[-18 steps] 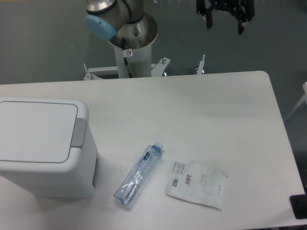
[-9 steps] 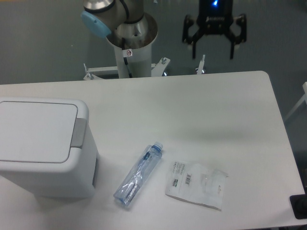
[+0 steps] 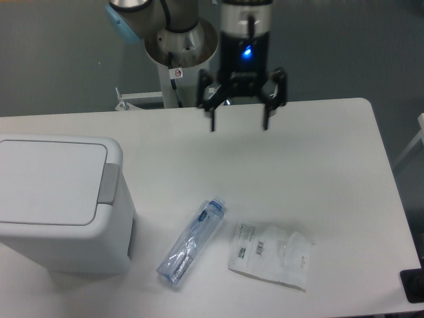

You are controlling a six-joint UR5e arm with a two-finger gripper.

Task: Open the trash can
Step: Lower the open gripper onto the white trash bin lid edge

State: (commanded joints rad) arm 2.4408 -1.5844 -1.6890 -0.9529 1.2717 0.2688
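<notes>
The trash can (image 3: 59, 199) is a large white boxy bin at the left edge of the table, with its flat lid down and a grey push tab (image 3: 110, 183) on its right edge. My gripper (image 3: 239, 124) hangs open and empty above the back middle of the table, well to the right of the bin and higher than its lid. Its two black fingers point down and stand wide apart.
An empty clear plastic bottle (image 3: 192, 241) lies on the table just right of the bin. A crumpled clear plastic bag (image 3: 271, 254) with a label lies beside it. The robot's base column (image 3: 180, 59) stands behind the table. A dark object (image 3: 413, 286) sits at the front right corner.
My gripper has moved forward and to the left, from the top right of the view toward the back middle of the table. It has stayed open. The bin has not changed.
</notes>
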